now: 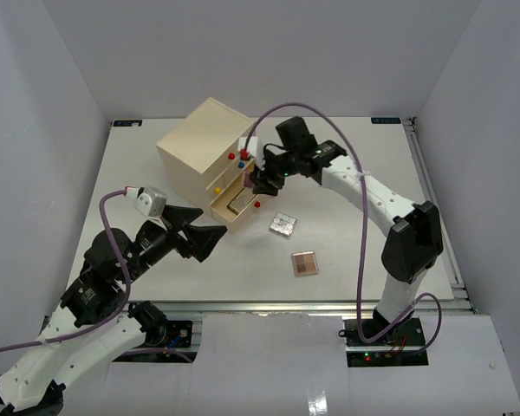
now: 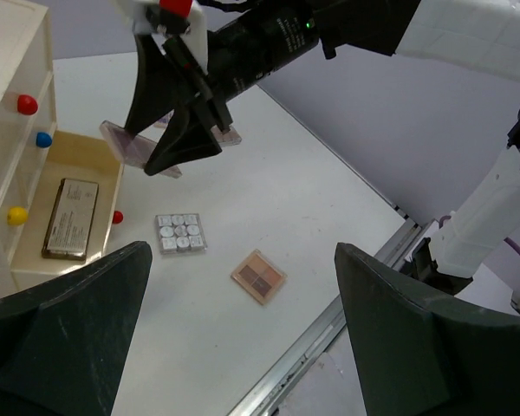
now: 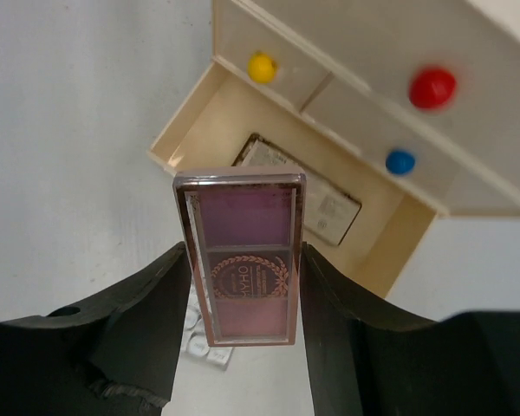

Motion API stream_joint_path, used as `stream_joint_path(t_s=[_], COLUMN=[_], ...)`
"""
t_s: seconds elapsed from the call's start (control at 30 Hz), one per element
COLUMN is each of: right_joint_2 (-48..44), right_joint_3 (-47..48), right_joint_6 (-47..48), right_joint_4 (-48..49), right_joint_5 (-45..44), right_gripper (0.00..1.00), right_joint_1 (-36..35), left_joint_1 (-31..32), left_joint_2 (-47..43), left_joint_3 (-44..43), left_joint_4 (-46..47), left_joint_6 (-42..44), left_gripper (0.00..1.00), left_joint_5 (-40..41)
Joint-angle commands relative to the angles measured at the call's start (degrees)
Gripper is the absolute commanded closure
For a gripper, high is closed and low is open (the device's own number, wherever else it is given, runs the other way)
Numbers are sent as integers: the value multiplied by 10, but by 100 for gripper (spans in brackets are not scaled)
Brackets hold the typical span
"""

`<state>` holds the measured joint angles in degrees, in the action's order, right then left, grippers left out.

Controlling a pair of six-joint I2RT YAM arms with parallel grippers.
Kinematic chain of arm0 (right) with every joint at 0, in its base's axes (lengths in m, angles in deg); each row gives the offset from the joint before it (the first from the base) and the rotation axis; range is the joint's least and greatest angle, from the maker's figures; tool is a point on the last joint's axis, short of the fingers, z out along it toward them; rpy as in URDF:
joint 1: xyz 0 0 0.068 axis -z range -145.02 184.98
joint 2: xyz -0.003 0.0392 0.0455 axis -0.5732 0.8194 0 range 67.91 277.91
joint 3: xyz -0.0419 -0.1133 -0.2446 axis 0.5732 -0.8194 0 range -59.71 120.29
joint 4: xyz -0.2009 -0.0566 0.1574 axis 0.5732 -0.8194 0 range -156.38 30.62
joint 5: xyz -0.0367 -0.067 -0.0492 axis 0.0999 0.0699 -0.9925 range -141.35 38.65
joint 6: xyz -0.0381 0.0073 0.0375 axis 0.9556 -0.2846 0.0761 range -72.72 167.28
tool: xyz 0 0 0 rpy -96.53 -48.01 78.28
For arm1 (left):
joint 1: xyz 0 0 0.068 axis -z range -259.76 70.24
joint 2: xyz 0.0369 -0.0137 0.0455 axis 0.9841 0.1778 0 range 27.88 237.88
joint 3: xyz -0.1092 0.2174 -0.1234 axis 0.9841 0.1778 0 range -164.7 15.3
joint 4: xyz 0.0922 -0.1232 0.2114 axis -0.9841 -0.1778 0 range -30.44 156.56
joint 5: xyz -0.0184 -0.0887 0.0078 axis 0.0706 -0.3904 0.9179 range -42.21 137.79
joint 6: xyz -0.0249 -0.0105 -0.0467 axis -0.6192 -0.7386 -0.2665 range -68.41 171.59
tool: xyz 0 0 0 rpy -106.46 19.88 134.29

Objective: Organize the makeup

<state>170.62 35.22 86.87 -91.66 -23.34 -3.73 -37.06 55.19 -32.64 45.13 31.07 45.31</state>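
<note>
Right tool (image 3: 243, 277) grips the pink palette (image 3: 241, 217), seemingly above the open drawer (image 3: 227, 117).

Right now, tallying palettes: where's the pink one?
In the right wrist view, the pink palette is clamped in the right hand, close to the open drawer of the chest.

Unclear gold wreathed lettering on pink palette (image 3: 240, 217)

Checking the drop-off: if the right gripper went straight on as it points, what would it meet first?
Likely the open drawer, probably the flat case lying in it, touched first by the pink palette the right gripper holds. Depth is unclear.
</note>
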Motion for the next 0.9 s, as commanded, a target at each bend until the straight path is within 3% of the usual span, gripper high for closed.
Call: stream_joint_path(t_s=[0.0, 0.2, 0.33, 0.43, 0.5, 0.6, 0.77, 0.87], right_joint_2=[35, 50, 84, 107, 113, 101, 48, 3], right_joint_3=[13, -61, -53, -53, -57, -84, -108, -100], right_joint_6=[170, 250, 290, 314, 320, 324, 287, 188], right_joint_4=[49, 191, 231, 251, 256, 264, 260, 192], right_joint_5=[-193, -325, -374, -404, -410, -410, -408, -367], right_gripper=[74, 64, 55, 42, 24, 11, 7, 7], right_joint_1=[-87, -133, -134, -136, -136, -137, -134, -116], left_joint_1=[-3, -3, -2, -2, -2, -3, -2, -2], left_joint_2=[-28, -80, -88, -86, -82, -74, -49, -27], left_joint_3=[-43, -52, -45, -37, -37, -37, -29, -23], left_joint_4=[-84, -148, -162, -162, -162, -161, -145, -122], left_joint_6=[-30, -51, -64, -70, -77, -80, -81, -83], left_gripper=[2, 2, 2, 2, 2, 2, 2, 3], left_joint_5=[69, 113, 109, 103, 100, 90, 60, 26])
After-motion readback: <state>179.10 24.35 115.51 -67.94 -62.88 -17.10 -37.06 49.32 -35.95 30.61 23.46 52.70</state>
